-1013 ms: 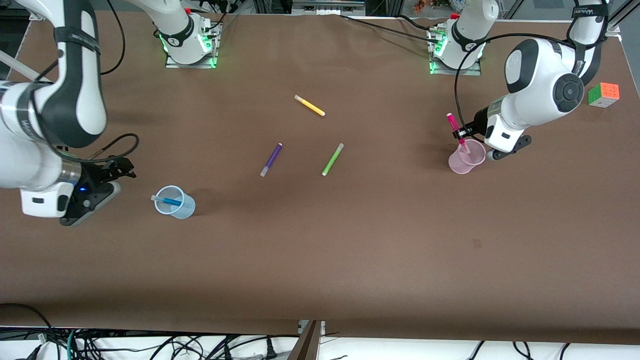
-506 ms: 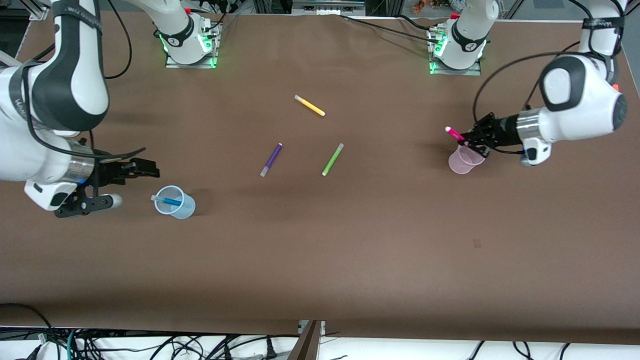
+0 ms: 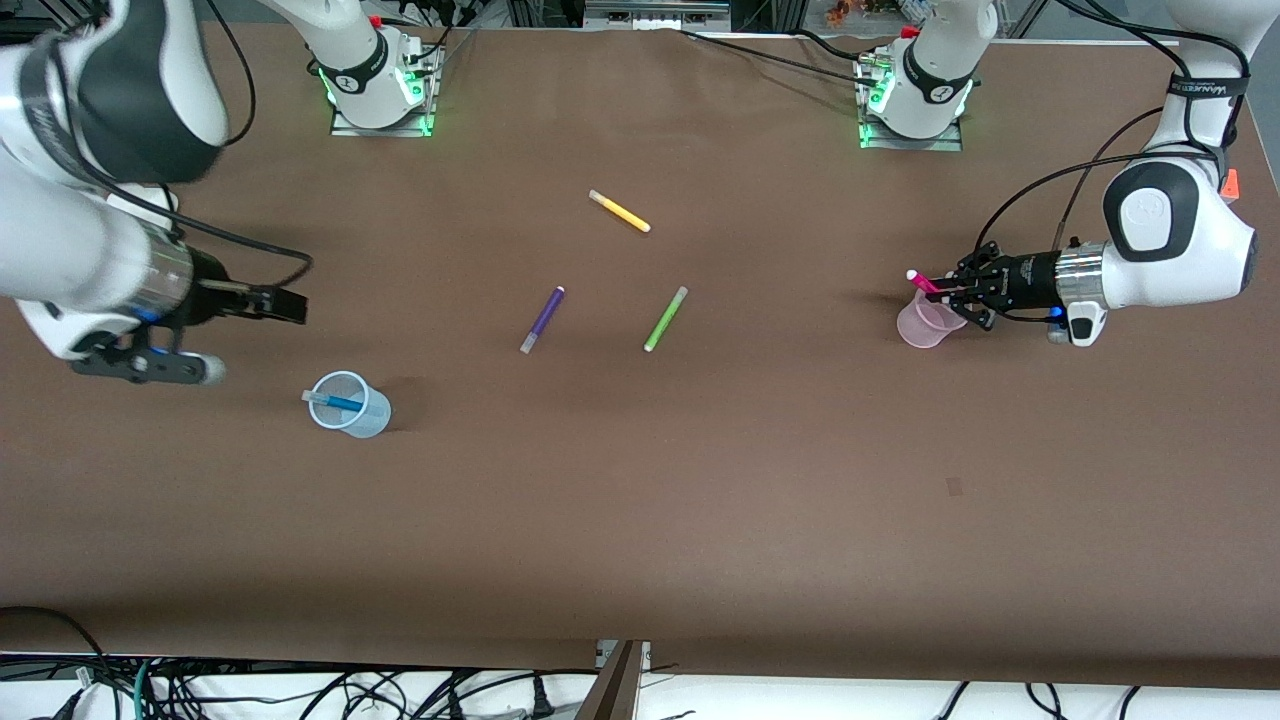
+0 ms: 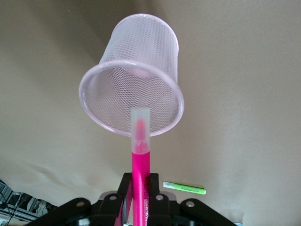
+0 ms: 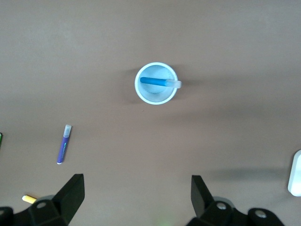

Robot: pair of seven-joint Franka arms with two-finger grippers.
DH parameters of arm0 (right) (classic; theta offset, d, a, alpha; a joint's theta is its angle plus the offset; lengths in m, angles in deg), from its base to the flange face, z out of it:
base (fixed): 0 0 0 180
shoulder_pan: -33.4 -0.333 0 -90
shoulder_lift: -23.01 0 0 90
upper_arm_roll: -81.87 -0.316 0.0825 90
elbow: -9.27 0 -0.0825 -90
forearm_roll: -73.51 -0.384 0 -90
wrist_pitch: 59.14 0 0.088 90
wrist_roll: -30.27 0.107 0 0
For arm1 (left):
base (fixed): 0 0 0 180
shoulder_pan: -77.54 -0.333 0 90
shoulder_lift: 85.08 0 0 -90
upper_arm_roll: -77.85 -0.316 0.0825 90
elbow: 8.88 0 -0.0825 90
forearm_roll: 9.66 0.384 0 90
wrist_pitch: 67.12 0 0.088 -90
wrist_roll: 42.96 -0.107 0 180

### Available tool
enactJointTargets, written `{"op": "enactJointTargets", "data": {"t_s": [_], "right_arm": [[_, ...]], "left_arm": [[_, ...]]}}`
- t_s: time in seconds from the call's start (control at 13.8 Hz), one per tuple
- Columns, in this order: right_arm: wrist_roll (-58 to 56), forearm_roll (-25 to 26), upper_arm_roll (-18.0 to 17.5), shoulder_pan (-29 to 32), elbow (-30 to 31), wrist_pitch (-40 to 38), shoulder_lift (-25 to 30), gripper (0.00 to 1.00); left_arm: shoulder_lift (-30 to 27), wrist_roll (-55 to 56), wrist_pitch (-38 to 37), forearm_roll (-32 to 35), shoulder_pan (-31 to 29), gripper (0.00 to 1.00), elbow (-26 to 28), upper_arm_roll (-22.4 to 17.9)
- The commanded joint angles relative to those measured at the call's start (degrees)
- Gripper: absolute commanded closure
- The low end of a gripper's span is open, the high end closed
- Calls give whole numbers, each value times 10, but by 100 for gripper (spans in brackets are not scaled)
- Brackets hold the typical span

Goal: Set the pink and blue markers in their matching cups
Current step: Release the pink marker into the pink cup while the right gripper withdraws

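The right pincer (image 3: 290,305) hangs with its fingers wide and empty over bare tabletop (image 3: 640,520) at the right arm's end, close to that end's edge and a little farther from the front camera than the blue cup (image 3: 349,404). That cup stands upright, pale and see-through, with the blue marker (image 3: 336,402) leaning inside it, the bright blue barrel down in the cup and its grey-blue cap resting over the rim. A broad stretch of open brown surface lies between this cup and the edge nearest the front camera. Toward the middle lie three loose pens, well apart from each other: the purple pen (image 3: 542,319), the green pen (image 3: 665,318) beside it, and the yellow pen (image 3: 619,211) farther from the camera than both. More open room runs from the green pen to the pink cup (image 3: 925,322), which stands upright at the left arm's end, pale pink and translucent with a fine mesh-like texture on its wall. The left pincer (image 3: 948,290), tilted about halfway over, is clamped on the pink marker (image 3: 922,281), whose magenta barrel sits between the fingers and whose paler cap pokes out over the cup's rim, not yet inside. The left arm's elbow sits close to the tabletop's end edge.
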Motion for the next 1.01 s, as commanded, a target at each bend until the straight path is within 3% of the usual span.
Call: {"op": "enactJointTargets", "data": {"t_s": [0.0,0.07,0.14,0.22,0.36,0.65,0.8,0.94], "right_arm": [[9,5,-20,35,40,1,73,0],[13,5,-20,48,57,5,99,0],[11,4,-20,64,68,14,110,0],[10,4,-20,69,74,9,121,0],[10,5,-20,81,100,4,144,0],[-22,13,-19,83,95,-24,142,0],[-42,14,-17,81,78,-31,130,0],[-42,13,-17,81,77,-30,128,0]], "left_arm": [[22,-11,-13,-15,-7,100,-14,4],[25,-21,-13,-15,-8,100,-14,4],[26,-39,-14,-15,-15,80,-14,4],[31,-48,-16,-15,-27,50,-14,4],[44,-59,-37,-15,-33,0,-27,4],[37,-53,-68,-7,-35,0,-59,5],[35,-46,-153,-1,-35,0,-137,4],[35,-8,-209,81,-29,0,-238,12]]}}
